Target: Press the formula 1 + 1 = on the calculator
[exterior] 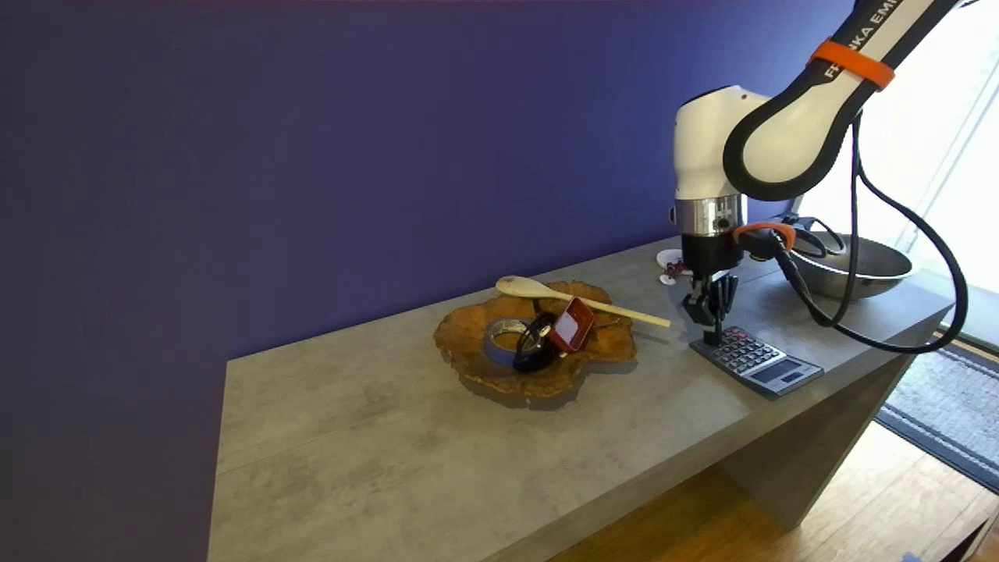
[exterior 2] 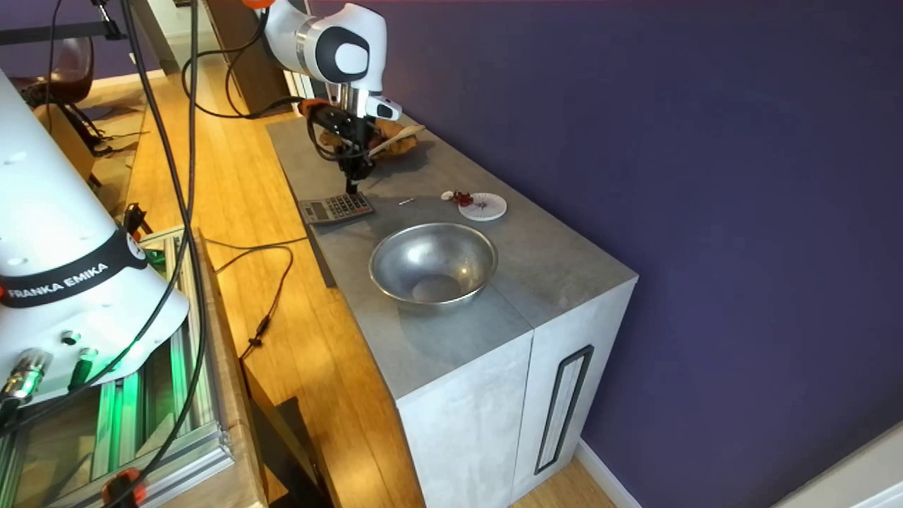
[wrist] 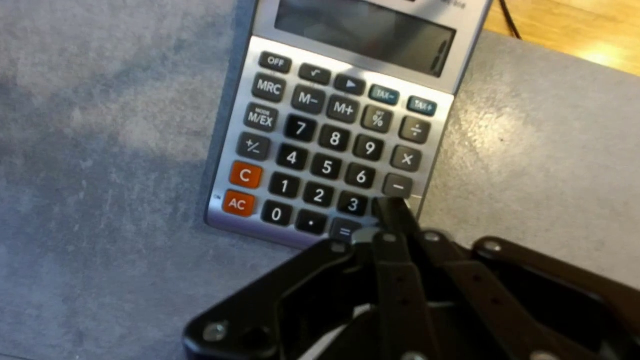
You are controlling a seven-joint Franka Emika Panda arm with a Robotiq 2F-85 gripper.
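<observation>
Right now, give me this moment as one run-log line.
calculator: display reads 1 | fingers: shut, near equals key | key contact: unclear | sum: not shown

Calculator [wrist: 331,122], grey, two orange keys [wrist: 245,175], flat on desk [wrist: 115,210]; display [wrist: 365,35] shows a 1. Gripper [wrist: 400,216], black, fingers [wrist: 400,280] together, overlaps keypad [wrist: 320,150] at lower right; contact unclear. Wooden floor [wrist: 595,31], upper right.

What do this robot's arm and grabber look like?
The arm is white with black trim, an orange strap, a silver collar, looping black cables and "FRANKA EMIKA" lettering. The gripper is black and angular, with silver screw heads.
</observation>
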